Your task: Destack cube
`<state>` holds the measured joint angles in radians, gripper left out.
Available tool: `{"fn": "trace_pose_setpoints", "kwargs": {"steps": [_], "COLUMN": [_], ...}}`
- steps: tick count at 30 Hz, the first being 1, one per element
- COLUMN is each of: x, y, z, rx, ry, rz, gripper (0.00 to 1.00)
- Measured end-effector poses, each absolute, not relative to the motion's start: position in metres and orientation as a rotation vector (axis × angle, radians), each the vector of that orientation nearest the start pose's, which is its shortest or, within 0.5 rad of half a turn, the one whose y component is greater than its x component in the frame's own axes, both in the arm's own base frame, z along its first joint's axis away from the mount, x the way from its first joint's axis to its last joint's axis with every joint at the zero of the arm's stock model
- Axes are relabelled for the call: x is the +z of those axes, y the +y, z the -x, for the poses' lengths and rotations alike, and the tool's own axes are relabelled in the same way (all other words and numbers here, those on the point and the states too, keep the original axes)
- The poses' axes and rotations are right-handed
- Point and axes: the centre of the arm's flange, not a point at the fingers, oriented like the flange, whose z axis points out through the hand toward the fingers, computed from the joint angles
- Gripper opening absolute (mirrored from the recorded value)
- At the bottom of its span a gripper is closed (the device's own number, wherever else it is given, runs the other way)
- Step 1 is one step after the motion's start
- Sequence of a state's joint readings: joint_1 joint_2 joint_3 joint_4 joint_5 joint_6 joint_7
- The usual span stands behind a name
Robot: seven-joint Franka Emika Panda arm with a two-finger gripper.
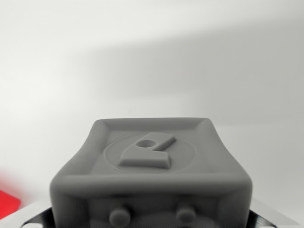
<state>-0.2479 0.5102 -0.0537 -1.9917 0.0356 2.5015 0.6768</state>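
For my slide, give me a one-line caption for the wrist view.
Close-up of a grey cube with a raised emblem on top, white surface behind, red object at the wrist view's left edge.

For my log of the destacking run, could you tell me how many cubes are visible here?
1: a grey cube fills the lower centre of the wrist view. Any cube beneath it would be hidden.

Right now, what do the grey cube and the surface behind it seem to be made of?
Grey cube: probably moulded or printed plastic, matte, with soft rounded edges, an embossed figure in a ring and no glare. Surface: smooth, white, matte, possibly laminate or painted board; it is blurred, so that is uncertain.
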Motion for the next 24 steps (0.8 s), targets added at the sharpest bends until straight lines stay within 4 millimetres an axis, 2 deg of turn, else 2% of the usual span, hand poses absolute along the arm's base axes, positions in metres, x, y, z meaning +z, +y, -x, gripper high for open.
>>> {"fn": "trace_pose_setpoints", "kwargs": {"steps": [4, 12, 24], "x": [0.199, 0.17, 0.14], "y": [-0.184, -0.182, -0.183], "z": [-0.583, -0.583, -0.583], "rx": [0.0, 0.009, 0.007], "ry": [1.498, 1.494, 1.495], "rz": [2.768, 2.771, 2.771], "gripper": [0.0, 0.0, 0.0]}}
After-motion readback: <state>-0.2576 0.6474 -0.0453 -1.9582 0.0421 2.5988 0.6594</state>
